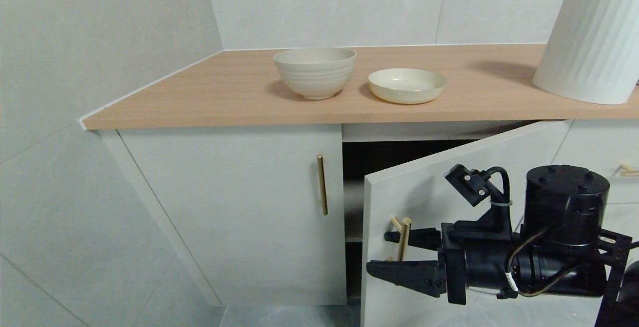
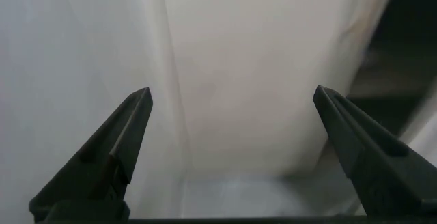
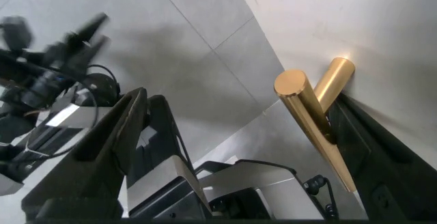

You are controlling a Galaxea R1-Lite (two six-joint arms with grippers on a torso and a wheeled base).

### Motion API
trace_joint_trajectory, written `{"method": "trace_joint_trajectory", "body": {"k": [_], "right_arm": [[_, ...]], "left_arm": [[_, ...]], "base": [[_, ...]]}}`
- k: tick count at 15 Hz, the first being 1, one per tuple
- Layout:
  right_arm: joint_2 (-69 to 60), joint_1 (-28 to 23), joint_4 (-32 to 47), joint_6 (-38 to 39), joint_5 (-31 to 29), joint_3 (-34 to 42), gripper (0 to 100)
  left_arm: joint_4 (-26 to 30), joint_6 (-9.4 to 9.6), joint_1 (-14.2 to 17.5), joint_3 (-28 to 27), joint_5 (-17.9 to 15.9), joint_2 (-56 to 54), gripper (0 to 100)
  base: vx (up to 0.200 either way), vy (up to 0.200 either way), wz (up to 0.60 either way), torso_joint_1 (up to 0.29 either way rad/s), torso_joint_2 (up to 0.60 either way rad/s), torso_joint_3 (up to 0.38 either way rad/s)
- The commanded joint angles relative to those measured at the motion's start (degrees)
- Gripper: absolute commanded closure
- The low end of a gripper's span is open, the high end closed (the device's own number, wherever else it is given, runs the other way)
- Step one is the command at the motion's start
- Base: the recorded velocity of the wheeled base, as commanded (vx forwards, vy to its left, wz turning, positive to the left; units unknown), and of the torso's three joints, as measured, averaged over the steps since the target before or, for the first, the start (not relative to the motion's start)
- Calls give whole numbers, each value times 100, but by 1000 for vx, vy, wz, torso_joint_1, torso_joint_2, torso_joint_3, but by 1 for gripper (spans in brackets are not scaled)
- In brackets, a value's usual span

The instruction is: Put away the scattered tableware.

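**Right pincer spread at the open door's handle; tableware on the counter**

Nearest to me, my right pincer [image 1: 383, 253] lay level at the free edge of the white cabinet door [image 1: 424, 182], which stood swung partly open. Its fingers were spread, one above and one below where they met the brass bar handle [image 1: 403, 237]. From my right wrist, the handle sat just beside one finger and well apart from the other. The bar's long axis ran up and down the door.

My left pincer [image 2: 232, 93] was also spread wide, with nothing between its fingers, facing a plain white surface.

Beside the open door was a closed white door [image 1: 234, 207] with its own upright brass handle. Between the two doors the cabinet's inside was dark.

Farther back, on the wooden countertop [image 1: 199, 97], stood the cream ribbed ceramic bowl [image 1: 315, 72], upright with its mouth upward. The shallow cream round dish [image 1: 407, 85] lay flat near it on the right, apart from it. A white ribbed cylinder [image 1: 589, 37] stood at the counter's right end.
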Motion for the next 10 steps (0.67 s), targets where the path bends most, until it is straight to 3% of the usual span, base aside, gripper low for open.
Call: {"method": "trace_joint_trajectory", "body": {"k": [1, 3, 4, 5, 10], "right_arm": [[-7, 8, 20, 6, -17, 11, 0], [-33, 8, 11, 6, -8, 20, 0], [-42, 8, 11, 6, -17, 20, 0], [-51, 8, 2, -3, -17, 20, 0], [2, 8, 11, -3, -17, 2, 0]], "left_arm": [[-94, -25, 2, -197, -404, 0, 0], [741, -184, 2, -927, -1582, 378, 0], [890, -201, 2, -1076, -1731, 519, 0], [1128, -210, 2, -1630, -2303, 1380, 0], [1101, -96, -69, -3194, -3814, 3744, 0]], "base": [[0, 0, 0, 0, 0, 0], [0, 0, 0, 0, 0, 0], [0, 0, 0, 0, 0, 0], [0, 0, 0, 0, 0, 0], [0, 0, 0, 0, 0, 0]]}}
